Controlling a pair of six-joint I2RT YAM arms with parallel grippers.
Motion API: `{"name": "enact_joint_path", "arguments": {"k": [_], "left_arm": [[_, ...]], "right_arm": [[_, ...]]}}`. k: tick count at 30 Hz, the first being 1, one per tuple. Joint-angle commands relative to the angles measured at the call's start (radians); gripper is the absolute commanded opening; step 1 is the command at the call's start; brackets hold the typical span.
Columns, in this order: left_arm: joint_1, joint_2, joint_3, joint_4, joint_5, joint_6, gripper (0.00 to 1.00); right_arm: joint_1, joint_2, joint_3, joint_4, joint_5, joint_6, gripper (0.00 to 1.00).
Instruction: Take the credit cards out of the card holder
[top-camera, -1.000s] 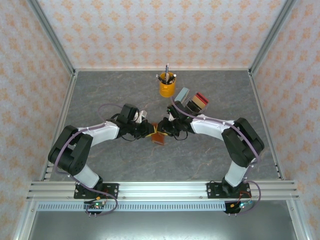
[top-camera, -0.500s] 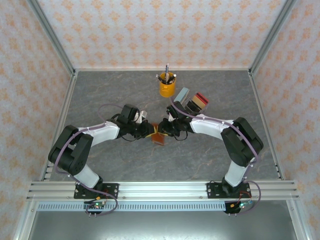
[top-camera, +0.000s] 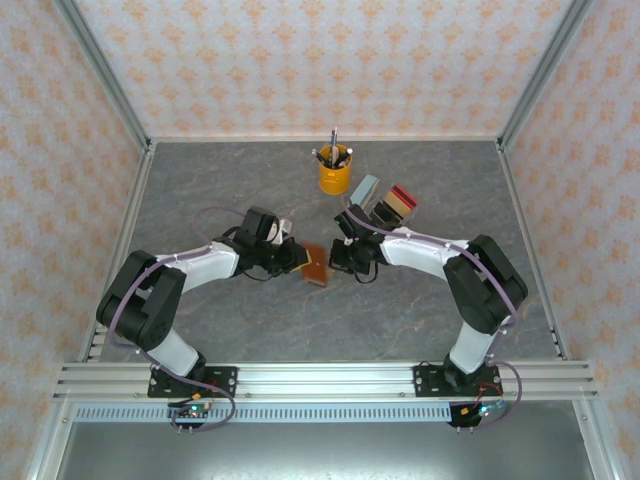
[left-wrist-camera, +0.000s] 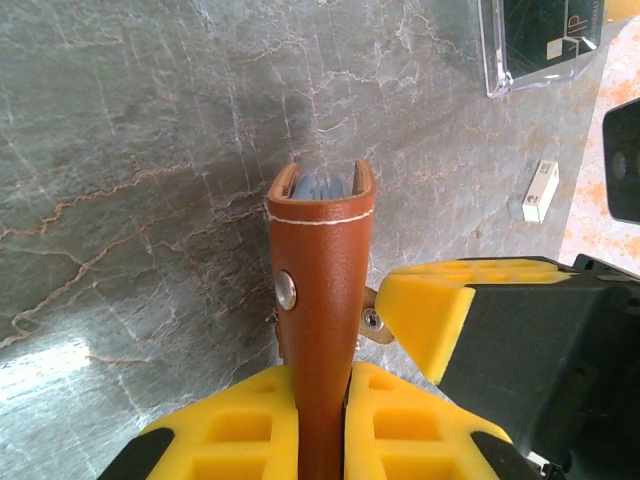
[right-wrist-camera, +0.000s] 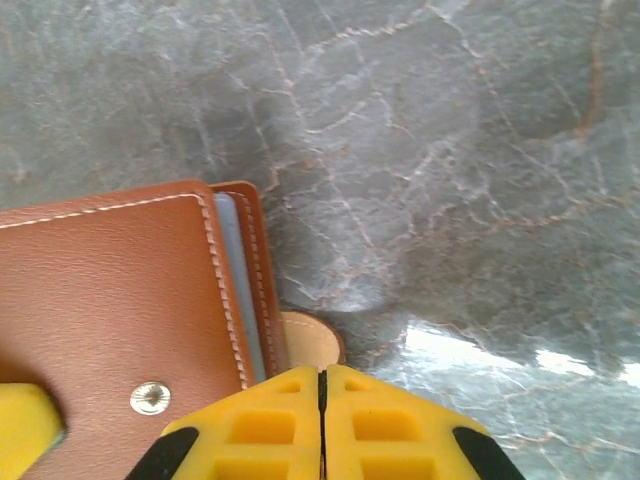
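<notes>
- The left gripper (left-wrist-camera: 320, 380) clamps the holder (left-wrist-camera: 320, 270) between its pads, with the holder's edge towards the wrist camera, over the table (left-wrist-camera: 130, 150) between the two arms.
- The holder is folded shut. Pale blue edges show between its covers, but I cannot tell whether they are cards or lining.
- The right gripper (right-wrist-camera: 320, 385) has its pads pressed together. Its tips are just beside the holder, at the tab (right-wrist-camera: 312, 342); I cannot tell whether they pinch it.
- A yellow cup (top-camera: 335, 175) stands well apart, farther back.

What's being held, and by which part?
Left gripper clamps the card holder across its covers; right gripper is shut at the snap tab, grip unclear.
</notes>
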Motion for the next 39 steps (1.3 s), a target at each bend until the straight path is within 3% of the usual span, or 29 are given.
{"name": "enact_joint_path", "arguments": {"k": [1,9,18,21,26,31,39], "left_arm": [[0.005,-0.006,0.030,0.033,-0.015,-0.010,0.00],[0.004,0.017,0.046,-0.009,-0.020,0.009,0.00],[0.005,0.020,0.061,-0.052,-0.026,0.029,0.00],[0.005,0.014,0.069,-0.074,-0.028,0.040,0.05],[0.005,0.028,0.100,-0.156,-0.049,0.064,0.19],[0.011,0.015,0.169,-0.329,-0.156,0.114,0.51],[0.117,-0.064,0.240,-0.468,-0.275,0.141,0.79]], "right_arm": [[0.002,-0.033,0.013,-0.055,0.044,-0.008,0.08],[0.002,-0.013,0.046,-0.065,0.033,-0.020,0.23],[0.005,0.056,0.074,-0.062,0.001,-0.012,0.24],[0.005,0.070,0.081,-0.059,0.020,-0.015,0.22],[0.006,0.089,0.104,-0.050,0.047,-0.027,0.13],[0.005,0.053,0.127,-0.113,0.131,-0.068,0.07],[0.010,-0.041,0.216,-0.181,0.114,-0.189,0.07]]}}
